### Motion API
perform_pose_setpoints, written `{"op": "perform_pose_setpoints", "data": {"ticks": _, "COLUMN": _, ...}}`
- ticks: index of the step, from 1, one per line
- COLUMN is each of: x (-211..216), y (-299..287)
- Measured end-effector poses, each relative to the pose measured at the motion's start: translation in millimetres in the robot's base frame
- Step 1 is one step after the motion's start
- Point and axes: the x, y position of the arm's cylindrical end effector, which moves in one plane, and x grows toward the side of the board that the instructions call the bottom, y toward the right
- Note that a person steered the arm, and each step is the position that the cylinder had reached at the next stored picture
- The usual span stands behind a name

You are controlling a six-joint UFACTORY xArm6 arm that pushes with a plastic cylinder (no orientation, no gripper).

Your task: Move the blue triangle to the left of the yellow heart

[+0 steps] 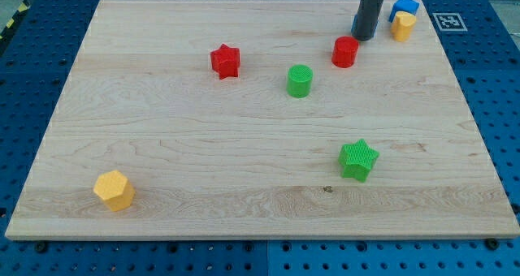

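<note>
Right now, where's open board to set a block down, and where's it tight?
Open: the view's left half between red star and yellow hexagon; also right of green star. Tight: top right, where my tip sits by red cylinder, blue block, yellow heart.

No readable text or numbers — only a black-and-white fiducial marker point(448, 21) on the blue base.

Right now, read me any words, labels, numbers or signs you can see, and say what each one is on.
No readable words or numbers anywhere.
Black-and-white square marker: a coded pattern, not text, on the blue pegboard base at the view's top right.
Wooden board and coloured blocks: no markings.
</note>
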Motion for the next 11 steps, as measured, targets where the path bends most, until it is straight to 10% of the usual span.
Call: {"op": "perform_pose_setpoints", "data": {"ticks": 11, "x": -95, "y": 19}}
